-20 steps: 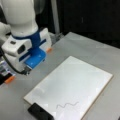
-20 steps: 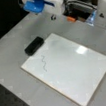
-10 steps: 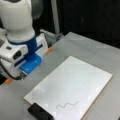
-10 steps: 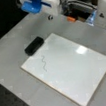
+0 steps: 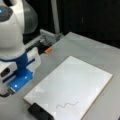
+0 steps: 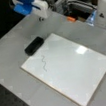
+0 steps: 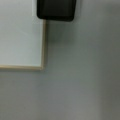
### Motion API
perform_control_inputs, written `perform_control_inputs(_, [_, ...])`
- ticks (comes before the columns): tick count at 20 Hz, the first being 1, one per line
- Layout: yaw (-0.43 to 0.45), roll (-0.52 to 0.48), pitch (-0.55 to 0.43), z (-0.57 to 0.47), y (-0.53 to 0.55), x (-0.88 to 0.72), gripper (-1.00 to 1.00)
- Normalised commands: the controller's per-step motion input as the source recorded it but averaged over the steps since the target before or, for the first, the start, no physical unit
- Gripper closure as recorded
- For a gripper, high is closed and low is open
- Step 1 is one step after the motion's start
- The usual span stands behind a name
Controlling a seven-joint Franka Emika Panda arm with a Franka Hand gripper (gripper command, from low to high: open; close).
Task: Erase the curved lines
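Curve lines (image 6: 44, 63) are seen unerased on the board (image 6: 77, 65); eraser (image 6: 33, 45) lies beside it on the tabletop (image 6: 12, 47). End effector (image 6: 41, 18) is held above the tabletop, holding nothing; spread or pressed together cannot be told.

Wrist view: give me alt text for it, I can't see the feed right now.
A black eraser sits at the top edge on the grey table, beside the corner of the white board. No fingers and no curve lines show in this view.

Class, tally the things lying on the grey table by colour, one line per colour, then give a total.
White: 1, the flat rectangular white board, bearing the thin dark wavy curve lines
Black: 1, the black block eraser
Orange: 1, the small orange object
Total: 3
The hand hangs above the table, holding nothing.
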Motion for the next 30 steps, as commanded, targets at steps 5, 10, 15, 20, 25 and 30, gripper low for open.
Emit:
perform_control_inputs(5, [0.103,0.118,0.14,0.02,-0.25,0.31,-1.0])
perform_control_inputs(10, [0.075,0.168,0.078,-0.05,-0.18,0.38,-1.0])
perform_control_inputs(15, [0.044,0.18,0.046,-0.02,-0.14,0.36,-1.0])
perform_control_inputs(20, [0.002,0.179,0.035,0.03,-0.11,0.26,-1.0])
perform_control_inputs(25, [-0.035,0.182,0.018,-0.01,-0.08,0.19,-1.0])
perform_control_inputs(30, [-0.025,0.195,0.012,-0.07,-0.09,0.16,-1.0])
